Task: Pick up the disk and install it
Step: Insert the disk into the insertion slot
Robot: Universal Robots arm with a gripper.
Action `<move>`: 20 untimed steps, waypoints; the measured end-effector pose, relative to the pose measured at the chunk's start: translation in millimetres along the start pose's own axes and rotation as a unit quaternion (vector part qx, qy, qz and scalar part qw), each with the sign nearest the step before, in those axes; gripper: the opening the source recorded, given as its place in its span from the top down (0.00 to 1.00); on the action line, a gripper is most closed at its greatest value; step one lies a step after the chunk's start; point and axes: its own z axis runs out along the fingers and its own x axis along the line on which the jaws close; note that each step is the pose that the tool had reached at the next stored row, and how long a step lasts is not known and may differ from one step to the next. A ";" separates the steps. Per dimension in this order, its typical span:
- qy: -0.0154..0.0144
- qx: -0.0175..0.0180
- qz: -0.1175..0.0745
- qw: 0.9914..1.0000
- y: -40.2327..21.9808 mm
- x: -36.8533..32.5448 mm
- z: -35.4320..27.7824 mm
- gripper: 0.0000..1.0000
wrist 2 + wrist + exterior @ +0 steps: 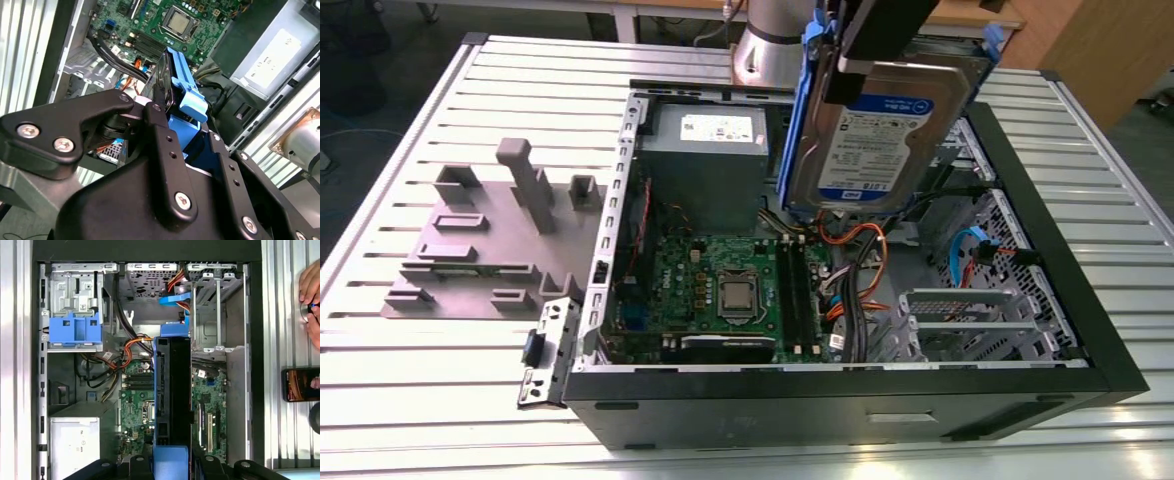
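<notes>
The slatted tabletop (427, 400) carries the open computer case (827, 385). Toward one o'clock in the exterior view, the disk (894, 120) hangs on edge above the case. The claw (181, 116) pinches its blue rails, probably keeping it clear of the cables.

A workshop: slatted metal bench (400, 160), opened computer case (827, 412)

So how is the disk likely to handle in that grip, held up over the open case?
Probably rigid: the disk hangs straight from the gripper without sagging. Likely dense for its size, being metal-bodied. Its blue plastic rails may flex slightly under the grip.
</notes>
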 end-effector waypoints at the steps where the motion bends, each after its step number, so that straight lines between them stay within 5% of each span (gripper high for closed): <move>1: 0.000 0.000 0.000 1.000 0.7 -1.6 0.1 0.64; 6: 0.000 0.000 0.000 1.000 7.3 -7.5 0.5 0.64; 16: 0.000 0.000 0.001 1.000 31.6 -12.2 1.8 0.64; 20: 0.000 0.000 0.001 1.000 35.7 -17.9 2.6 0.64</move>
